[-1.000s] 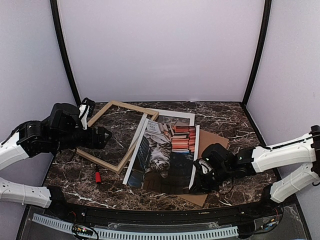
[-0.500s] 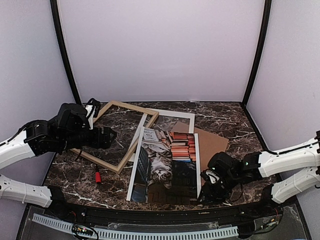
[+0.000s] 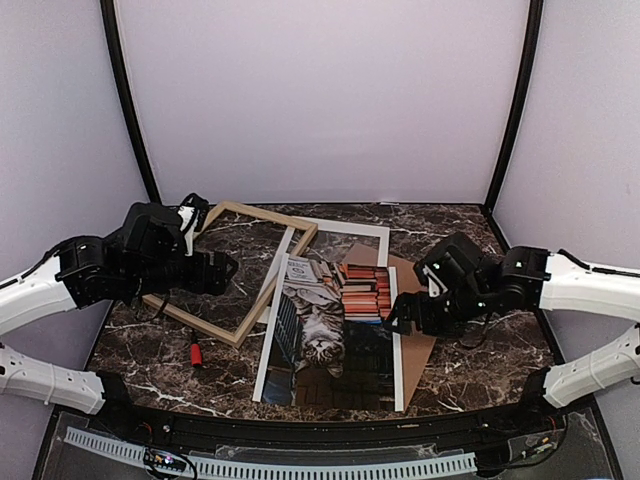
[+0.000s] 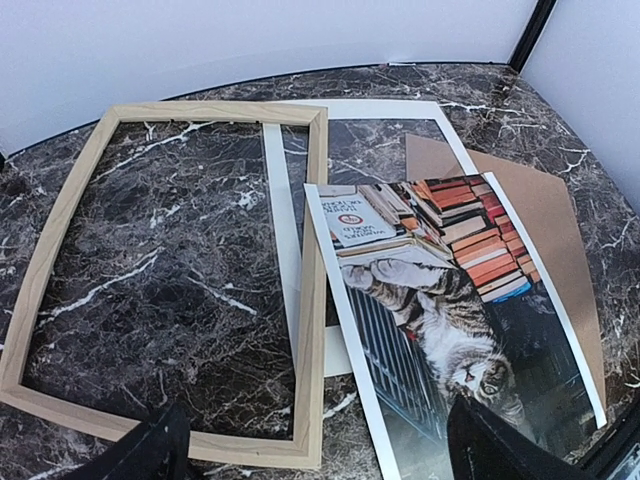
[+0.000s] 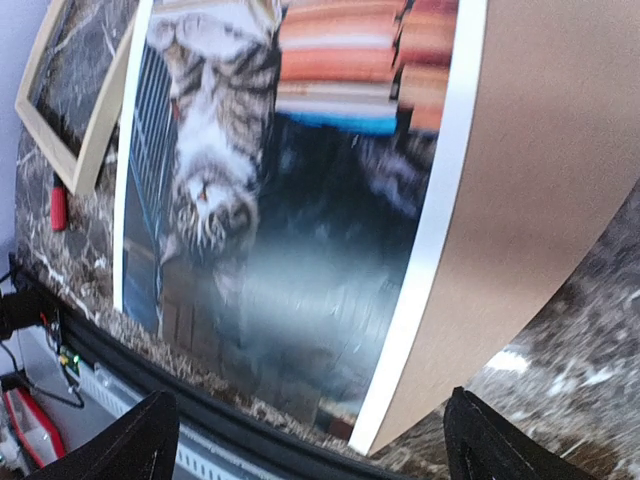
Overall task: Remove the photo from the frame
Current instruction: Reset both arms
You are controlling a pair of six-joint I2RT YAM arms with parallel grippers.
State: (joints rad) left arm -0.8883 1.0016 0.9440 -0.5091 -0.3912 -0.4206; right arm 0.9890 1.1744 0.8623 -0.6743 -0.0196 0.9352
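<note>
Top view: the frame (image 3: 270, 215) is lying flat on the left side of the table (image 3: 470, 240), and all you see through it is marble and a strip of the white mat. The photo (image 3: 335, 325) sits face up just right of it, in the middle. It's lying across the white mat (image 3: 350, 227) and the brown board (image 3: 415, 350). So everything is apart and the print isn't inside anything. The left gripper (image 3: 225, 268) hangs over the frame's left half. The right gripper (image 3: 395, 315) is above the photo's right margin. Neither one looks like it's carrying anything.

Left wrist: both fingers (image 4: 150, 455) sit way out at the bottom corners, so the jaws are wide apart with nothing in them. Below is the bare frame. The photo's top-left corner is right up against the frame's right rail. Can't tell if it laps over or just touches. Cat and books are the right way up-ish and mostly visible.

Right wrist: same deal. The fingers (image 5: 150, 440) are spread wide with no grip on anything, looking down on the photo's near end and its white margin, which is lying on the board. Bit blurry, but the print looks flat and loose.

My read: the job's basically done. All that could be left is nudging the photo clear of the rail and backing the arms off.
</note>
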